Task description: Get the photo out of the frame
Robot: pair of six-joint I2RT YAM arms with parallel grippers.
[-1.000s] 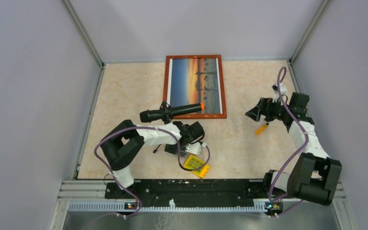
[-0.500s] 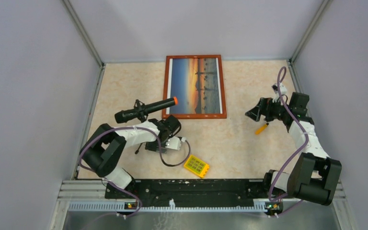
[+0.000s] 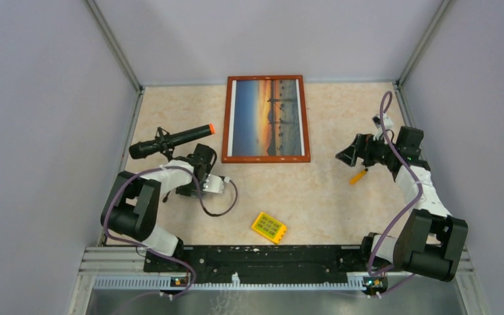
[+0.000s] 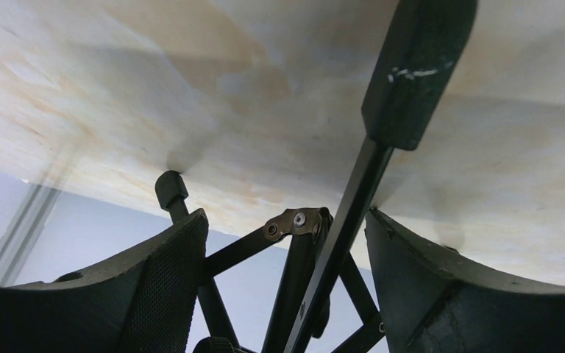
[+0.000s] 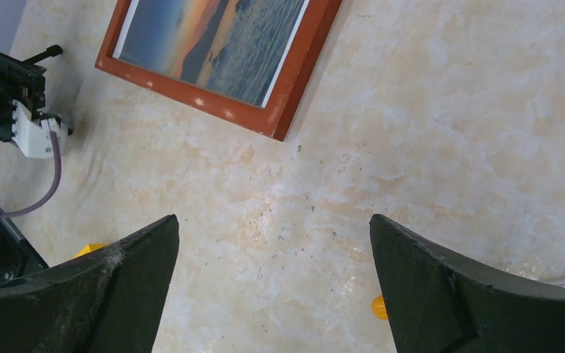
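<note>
The frame (image 3: pixel 306 125), with a narrow reddish-brown border, lies flat at the back middle of the table. The photo (image 3: pixel 266 117), an orange sunset over blue water, sits inside it face up. Both also show in the right wrist view, the frame (image 5: pixel 265 121) and the photo (image 5: pixel 213 40). My left gripper (image 3: pixel 195 153) is left of the frame, shut on a long black tool with an orange tip (image 3: pixel 170 140). In the left wrist view the tool's rods (image 4: pixel 353 213) run between my left gripper's jaws (image 4: pixel 287 220). My right gripper (image 3: pixel 346 155) is open and empty, to the right of the frame.
A small yellow block (image 3: pixel 268 227) lies near the front middle. A small orange-yellow stick (image 3: pixel 358 176) lies under the right gripper. Metal rails and grey walls bound the table on the left, back and right.
My left arm has swung left with the black tool, away from the frame's near left corner and the yellow block. The right arm has not moved.
</note>
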